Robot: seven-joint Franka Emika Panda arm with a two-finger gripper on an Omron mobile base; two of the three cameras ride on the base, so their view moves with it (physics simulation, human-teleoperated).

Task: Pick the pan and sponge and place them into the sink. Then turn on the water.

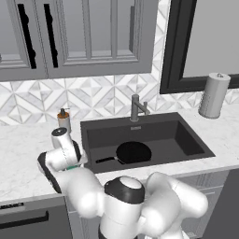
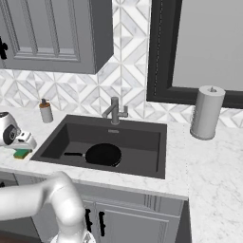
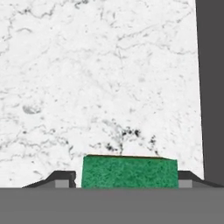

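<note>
The green sponge (image 3: pixel 130 172) lies on the white marble counter just left of the sink (image 2: pixel 142 142). My gripper (image 3: pixel 130 180) points down over it, its two fingertips (image 3: pixel 63 178) open around the sponge's ends. In the right base view the hand (image 2: pixel 19 138) stands right over the sponge (image 2: pixel 21 153). The black pan (image 1: pixel 133 152) lies flat on the sink floor, its handle pointing left; it is the pan (image 2: pixel 103 154) seen again from the right. No water is in view at the faucet (image 1: pixel 136 108).
A soap dispenser (image 1: pixel 64 120) stands at the back of the counter, left of the sink. To the right of the sink a paper towel roll (image 2: pixel 207 112) is upright below the window. Grey wall cabinets hang above. The sink's edge runs close beside the sponge.
</note>
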